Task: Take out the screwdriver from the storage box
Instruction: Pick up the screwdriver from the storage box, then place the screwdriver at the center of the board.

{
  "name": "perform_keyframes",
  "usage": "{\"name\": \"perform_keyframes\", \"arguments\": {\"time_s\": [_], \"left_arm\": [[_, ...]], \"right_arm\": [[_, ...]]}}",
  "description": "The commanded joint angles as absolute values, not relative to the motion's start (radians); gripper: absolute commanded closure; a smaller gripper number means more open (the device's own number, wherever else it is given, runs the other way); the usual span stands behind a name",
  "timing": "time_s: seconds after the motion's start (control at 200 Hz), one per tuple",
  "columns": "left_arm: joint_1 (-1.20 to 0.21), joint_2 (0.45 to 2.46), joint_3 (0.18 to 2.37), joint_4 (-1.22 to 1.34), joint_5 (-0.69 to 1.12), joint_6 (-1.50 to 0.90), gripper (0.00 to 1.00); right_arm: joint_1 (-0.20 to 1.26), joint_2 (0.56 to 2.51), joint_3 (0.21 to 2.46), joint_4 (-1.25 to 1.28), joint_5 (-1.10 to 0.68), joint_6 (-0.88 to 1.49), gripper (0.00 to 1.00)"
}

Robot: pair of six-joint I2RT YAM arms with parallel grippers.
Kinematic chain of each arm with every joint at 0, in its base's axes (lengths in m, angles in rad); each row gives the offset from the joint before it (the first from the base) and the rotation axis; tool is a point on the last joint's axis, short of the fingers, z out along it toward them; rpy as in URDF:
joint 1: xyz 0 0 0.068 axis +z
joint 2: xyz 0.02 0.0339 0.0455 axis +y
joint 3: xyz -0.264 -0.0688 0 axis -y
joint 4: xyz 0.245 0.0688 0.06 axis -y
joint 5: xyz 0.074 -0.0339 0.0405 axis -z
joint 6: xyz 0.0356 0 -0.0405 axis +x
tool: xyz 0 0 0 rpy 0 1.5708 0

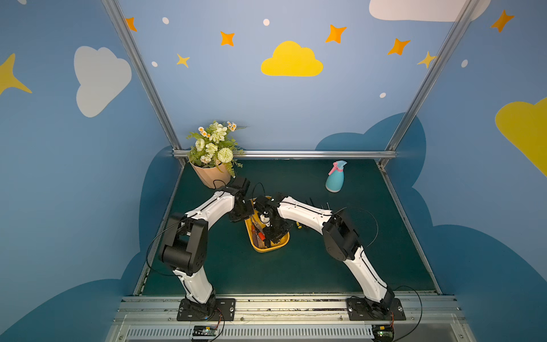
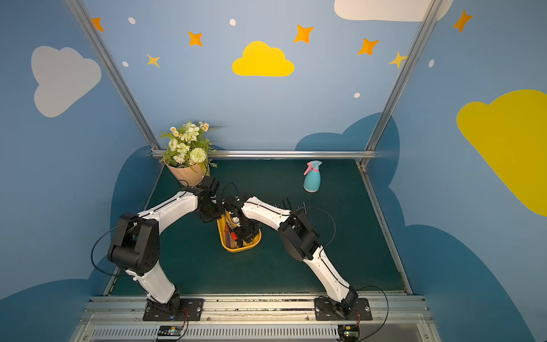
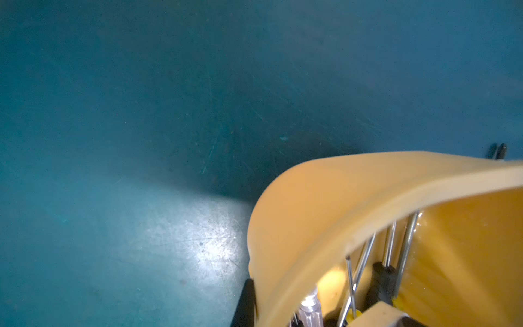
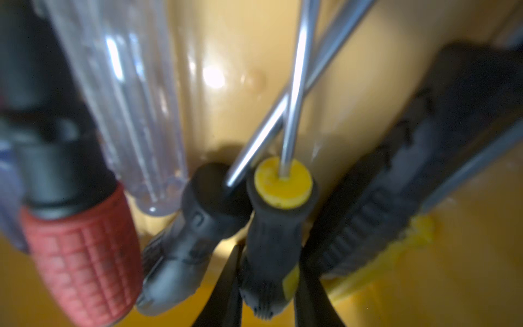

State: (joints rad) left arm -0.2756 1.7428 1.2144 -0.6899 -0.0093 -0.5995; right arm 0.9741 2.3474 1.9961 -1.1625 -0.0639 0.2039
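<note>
Storage box (image 1: 268, 249) is sitting at table centre. Left arm (image 1: 213, 204) is arching toward 1 o'clock, with the left gripper (image 3: 314, 294) clamping the box wall at its 11 o'clock end. Right arm (image 1: 305, 213) is arching toward 11 o'clock, wrist pointing down. The right gripper (image 4: 268, 254) is pinching the handle of the screwdriver (image 4: 271, 226), which is lying inside the box.

Glossy plastic storage box (image 4: 232, 36), screwdriver (image 4: 280, 186) in polished metal, ribbed rubber (blurred), scratched dull-sheen tabletop (image 3: 141, 141)

Storage box (image 1: 270, 249) crowded: grey handle (image 4: 181, 249), ribbed handle (image 4: 376, 215) hem fingers (image 4: 223, 294) round screwdriver (image 4: 271, 254); mat (image 1: 296, 266) open.
</note>
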Motion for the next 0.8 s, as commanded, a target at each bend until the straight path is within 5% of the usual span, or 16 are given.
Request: {"name": "perform_keyframes", "arguments": {"time_s": [0.0,0.796], "left_arm": [[-0.273,1.742,1.23,-0.689,0.022,-0.606,0.98],[-0.26,1.756,1.218,-0.693,0.012,-0.608,0.98]], "right_arm": [[0.968,2.259,1.986,-1.137,-0.021,0.21,1.0],[0.923,2.077,1.922,-1.085,0.091,0.258,1.0]]}}
